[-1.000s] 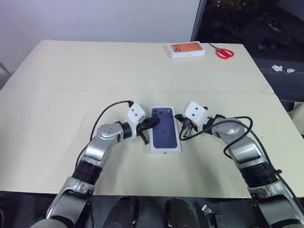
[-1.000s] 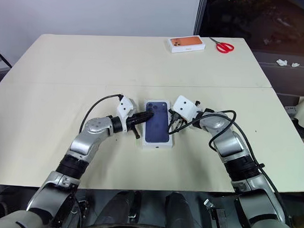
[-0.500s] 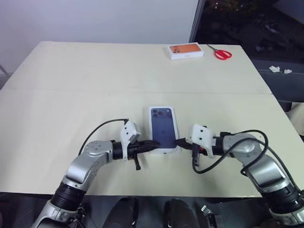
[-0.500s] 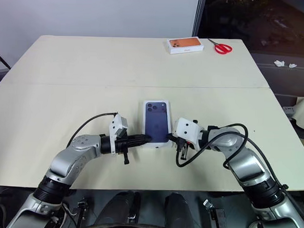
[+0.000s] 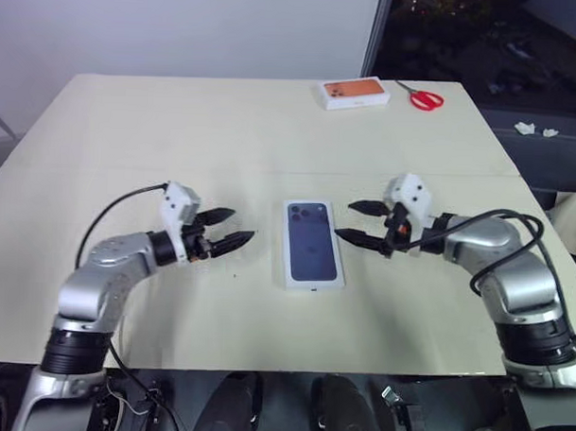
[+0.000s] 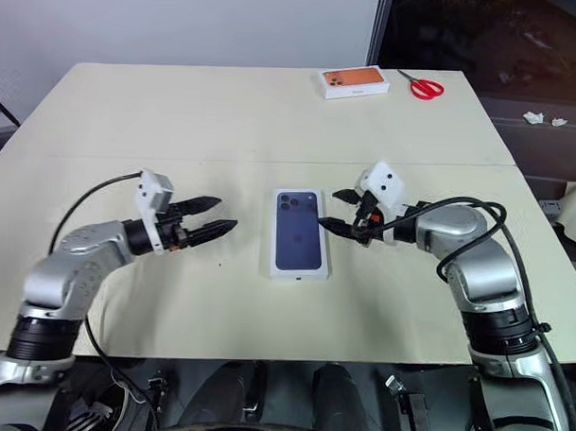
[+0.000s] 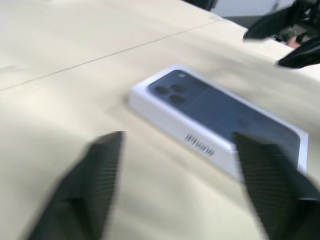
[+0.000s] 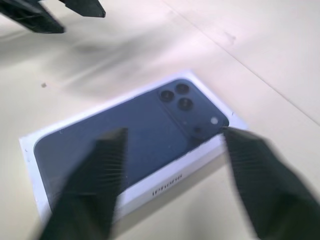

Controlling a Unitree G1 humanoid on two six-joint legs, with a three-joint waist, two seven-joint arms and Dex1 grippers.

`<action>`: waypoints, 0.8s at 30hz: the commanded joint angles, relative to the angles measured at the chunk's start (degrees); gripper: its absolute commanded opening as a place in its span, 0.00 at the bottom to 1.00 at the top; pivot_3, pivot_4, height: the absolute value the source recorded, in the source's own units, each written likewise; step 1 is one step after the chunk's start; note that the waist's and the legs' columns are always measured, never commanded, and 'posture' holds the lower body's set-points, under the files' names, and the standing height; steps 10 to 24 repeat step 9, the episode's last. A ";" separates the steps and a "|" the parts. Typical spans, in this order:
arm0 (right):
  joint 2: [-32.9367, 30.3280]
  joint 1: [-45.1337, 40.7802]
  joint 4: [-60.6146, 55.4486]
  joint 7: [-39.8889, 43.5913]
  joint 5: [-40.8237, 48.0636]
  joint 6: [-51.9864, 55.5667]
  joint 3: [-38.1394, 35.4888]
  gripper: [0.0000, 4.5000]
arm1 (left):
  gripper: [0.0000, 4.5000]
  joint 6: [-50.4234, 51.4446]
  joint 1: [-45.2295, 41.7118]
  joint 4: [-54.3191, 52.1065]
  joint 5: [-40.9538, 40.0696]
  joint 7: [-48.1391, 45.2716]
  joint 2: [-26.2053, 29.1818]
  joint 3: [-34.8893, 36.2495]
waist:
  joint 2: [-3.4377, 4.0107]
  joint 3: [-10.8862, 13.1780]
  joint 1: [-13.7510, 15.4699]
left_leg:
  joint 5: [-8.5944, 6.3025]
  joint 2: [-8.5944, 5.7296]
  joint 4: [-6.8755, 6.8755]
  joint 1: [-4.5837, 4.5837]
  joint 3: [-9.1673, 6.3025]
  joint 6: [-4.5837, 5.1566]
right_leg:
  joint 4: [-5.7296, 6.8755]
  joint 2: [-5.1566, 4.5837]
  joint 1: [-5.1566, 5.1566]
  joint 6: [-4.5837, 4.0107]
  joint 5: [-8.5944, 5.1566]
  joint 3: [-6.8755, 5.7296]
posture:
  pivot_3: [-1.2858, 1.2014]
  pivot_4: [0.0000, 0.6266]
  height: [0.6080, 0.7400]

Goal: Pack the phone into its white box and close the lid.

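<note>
The lid (image 5: 313, 243) sits on the box, both end effectors (image 5: 221, 228) (image 5: 363, 223) wide and empty; an unseated corner could let it lift

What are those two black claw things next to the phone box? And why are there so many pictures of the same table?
Those are a robot's two hands, called grippers. The left gripper and the right gripper each have two black fingers; both sets of jaws are open and hold nothing.

Two pictures come from cameras on the robot's head, looking down over its arms. The other two come from cameras on its wrists, so the black fingers look huge there.

Between the grippers, on the cream table, lies a white box with its lid on; the lid has a dark blue phone printed on top. At the table's far edge lie another box with an orange phone picture and red scissors.
</note>
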 commanded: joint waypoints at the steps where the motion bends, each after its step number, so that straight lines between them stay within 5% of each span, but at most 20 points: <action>1: -2.50 0.83 0.27 2.38 2.19 -1.75 -3.33 0.99 | 1.00 -1.46 3.40 -1.55 -1.22 -2.98 4.95 5.70 | 0.01 0.02 -0.08 | -0.01 -0.01 0.00 0.00 0.02 0.02 | 0.00 -0.02 -0.01 0.00 0.00 0.02 | 0.52 0.24 1.00; 9: -10.78 8.49 1.65 9.91 3.91 -6.83 -7.86 0.99 | 1.00 -6.61 14.95 0.34 0.99 -4.70 11.04 12.80 | 0.07 0.05 0.05 | -0.05 -0.01 -0.11 0.00 0.06 0.06 | -0.09 -0.12 -0.01 -0.02 -0.01 0.04 | 0.52 0.24 1.00; 24: -10.78 8.49 1.65 9.91 3.91 -6.83 -7.86 0.99 | 1.00 -6.61 14.95 0.34 0.99 -4.70 11.04 12.80 | 0.07 0.05 0.05 | -0.05 -0.01 -0.11 0.00 0.06 0.06 | -0.09 -0.12 -0.01 -0.02 -0.01 0.04 | 0.52 0.24 1.00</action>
